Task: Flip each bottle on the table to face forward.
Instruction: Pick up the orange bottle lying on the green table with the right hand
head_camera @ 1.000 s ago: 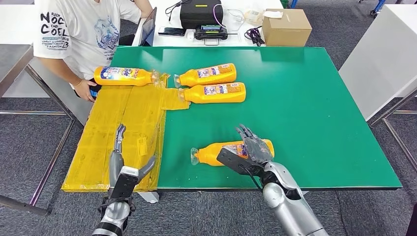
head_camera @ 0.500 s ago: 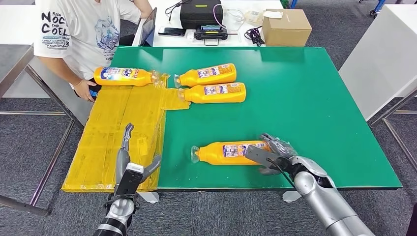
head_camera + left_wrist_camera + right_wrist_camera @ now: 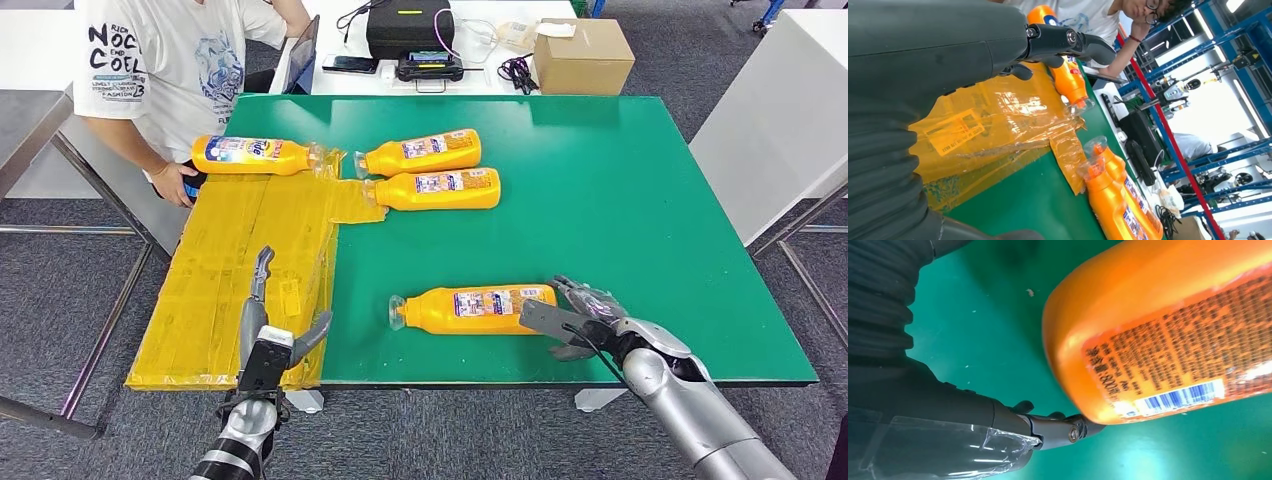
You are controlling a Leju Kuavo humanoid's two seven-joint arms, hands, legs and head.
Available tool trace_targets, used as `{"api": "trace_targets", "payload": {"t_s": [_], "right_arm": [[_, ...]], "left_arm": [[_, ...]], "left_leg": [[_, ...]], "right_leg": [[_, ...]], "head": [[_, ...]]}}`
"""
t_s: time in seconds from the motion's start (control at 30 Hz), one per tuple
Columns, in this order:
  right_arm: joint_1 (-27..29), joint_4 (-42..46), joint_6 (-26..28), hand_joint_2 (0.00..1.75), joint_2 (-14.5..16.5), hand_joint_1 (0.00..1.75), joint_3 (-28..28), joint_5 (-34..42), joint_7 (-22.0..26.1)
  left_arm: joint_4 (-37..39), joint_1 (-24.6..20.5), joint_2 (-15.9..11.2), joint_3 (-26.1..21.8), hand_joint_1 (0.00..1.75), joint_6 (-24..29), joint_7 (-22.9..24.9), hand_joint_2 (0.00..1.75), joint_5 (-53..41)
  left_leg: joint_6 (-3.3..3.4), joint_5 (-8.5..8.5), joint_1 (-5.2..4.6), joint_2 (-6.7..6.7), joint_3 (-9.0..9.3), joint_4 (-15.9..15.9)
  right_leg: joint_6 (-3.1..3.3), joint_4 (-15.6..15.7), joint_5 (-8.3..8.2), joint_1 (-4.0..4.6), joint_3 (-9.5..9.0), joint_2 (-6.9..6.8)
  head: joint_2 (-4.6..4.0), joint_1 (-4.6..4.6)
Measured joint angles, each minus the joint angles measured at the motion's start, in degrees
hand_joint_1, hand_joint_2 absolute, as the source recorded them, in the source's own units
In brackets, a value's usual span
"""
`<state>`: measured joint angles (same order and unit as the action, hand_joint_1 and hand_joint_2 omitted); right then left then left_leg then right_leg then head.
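The nearest bottle (image 3: 470, 308) lies on its side near the front edge of the green table (image 3: 620, 190), cap end toward the yellow plastic sheet (image 3: 250, 260). Its barcode label faces up, as the right wrist view also shows (image 3: 1168, 340). The right hand (image 3: 575, 318) sits at the base end of this bottle, fingers spread apart and gripping nothing; the thumb tip lies just beside the bottle base. Whether it touches the base cannot be told.

Two more bottles lie side by side toward the far left of the table, the farther one (image 3: 420, 152) and the nearer one (image 3: 435, 188), caps pointing at the plastic sheet. A fourth bottle (image 3: 255, 154) lies on the far end of the sheet, just beside a person (image 3: 160, 70) in a white printed shirt.

The left hand (image 3: 270, 330) is above the near end of the sheet, fingers apart and empty.

A cardboard box (image 3: 583, 55) and a black case (image 3: 405, 28) stand on the white table beyond.
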<state>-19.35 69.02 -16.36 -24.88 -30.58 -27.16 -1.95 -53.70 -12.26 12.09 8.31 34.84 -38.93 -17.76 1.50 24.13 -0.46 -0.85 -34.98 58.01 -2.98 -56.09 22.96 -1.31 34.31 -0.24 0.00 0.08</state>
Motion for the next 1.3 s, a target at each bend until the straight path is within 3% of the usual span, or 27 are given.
{"api": "trace_targets", "payload": {"t_s": [0.47, 1.3], "right_arm": [[-3.83, 0.81, 1.03, 1.75, -1.12, 0.00, -3.53, -1.17, -1.37], [-4.45, -1.36, -0.97, 1.75, -1.54, 0.00, -7.26, 0.87, -0.61]], "left_arm": [[1.06, -0.43, 0.04, 0.87, 0.00, -0.23, 0.00, 1.75, 1.03], [2.45, -1.52, 0.40, 2.01, 0.00, 1.11, 0.00, 1.75, 1.57]], "left_leg": [[0.00, -0.01, 0.01, 0.01, 0.01, 0.00], [0.01, 0.00, 0.00, 0.01, 0.00, 0.00]], "right_leg": [[-0.01, 0.00, 0.00, 0.01, 0.01, 0.00], [-0.01, 0.00, 0.00, 0.00, 0.01, 0.00]], "head": [[0.00, -0.01], [0.00, -0.01]]}}
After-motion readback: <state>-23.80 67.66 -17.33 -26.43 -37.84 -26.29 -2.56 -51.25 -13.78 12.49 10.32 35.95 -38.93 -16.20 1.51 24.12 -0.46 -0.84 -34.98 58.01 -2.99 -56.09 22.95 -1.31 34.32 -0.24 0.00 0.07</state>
